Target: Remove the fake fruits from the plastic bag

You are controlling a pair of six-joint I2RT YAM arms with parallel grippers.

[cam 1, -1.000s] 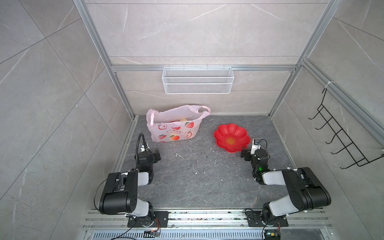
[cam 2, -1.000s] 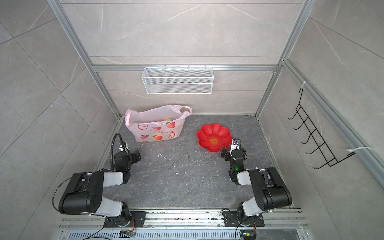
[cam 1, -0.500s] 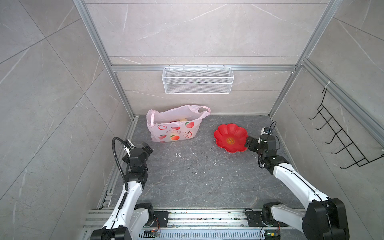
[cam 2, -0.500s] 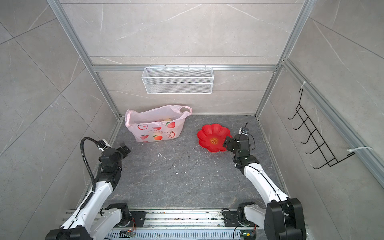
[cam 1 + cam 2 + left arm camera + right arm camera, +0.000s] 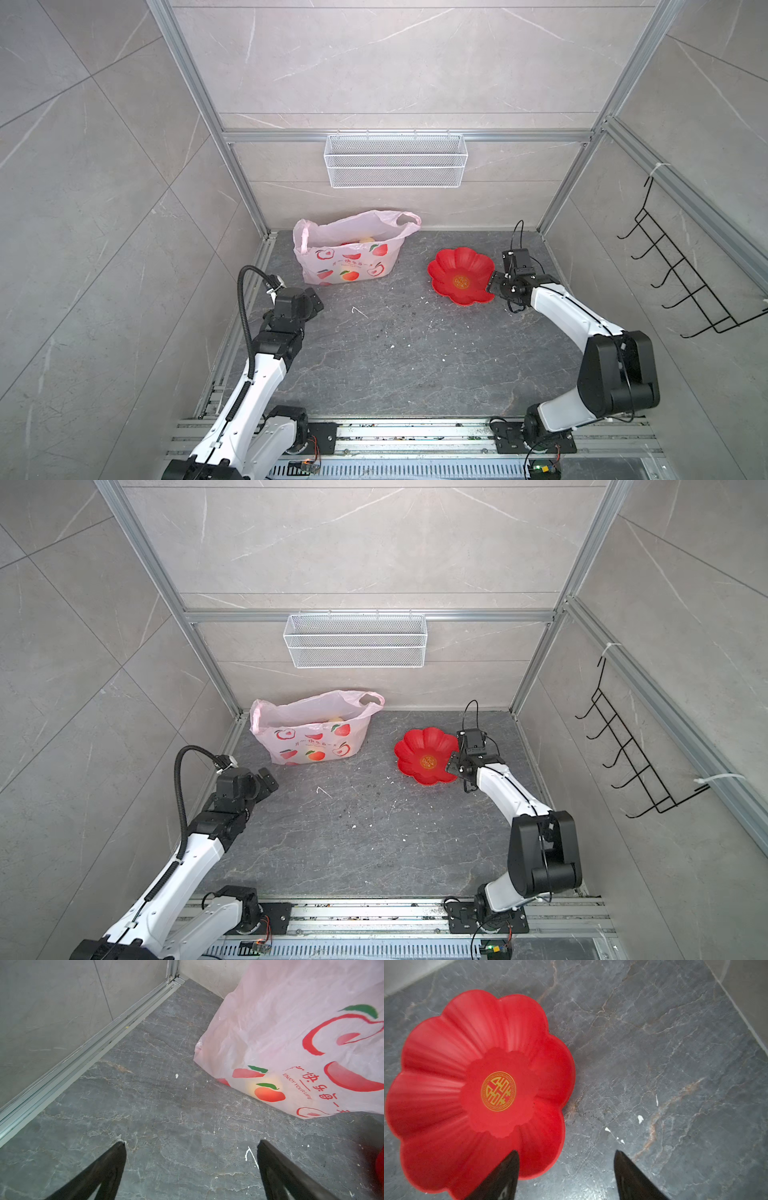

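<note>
Both arms have unfolded from their tucked pose at the front of the counter [image 5: 395, 345] and reached forward. Your left tool [image 5: 191, 1142] now hangs just short of the near lower corner of the plastic bag [image 5: 349, 257], fingers spread wide with only bare counter between them. Your right tool [image 5: 566, 1152] has gone to the red dish [image 5: 449, 266] instead. Its jaws stand apart, narrower than the left's, one finger over the dish's rim and the other over the counter beside it. It holds nothing, and whether it touches the rim cannot be told. Bag and dish sit where they were, the bag upright near the back wall with its mouth open. The fake fruits [image 5: 366, 240] all appear to be inside it; in both top views only a beige lump and a trace of red show at the mouth. So nothing is out yet, and this is only the approach. You will likely need the left tool higher, at the bag's mouth rather than its base.
</note>
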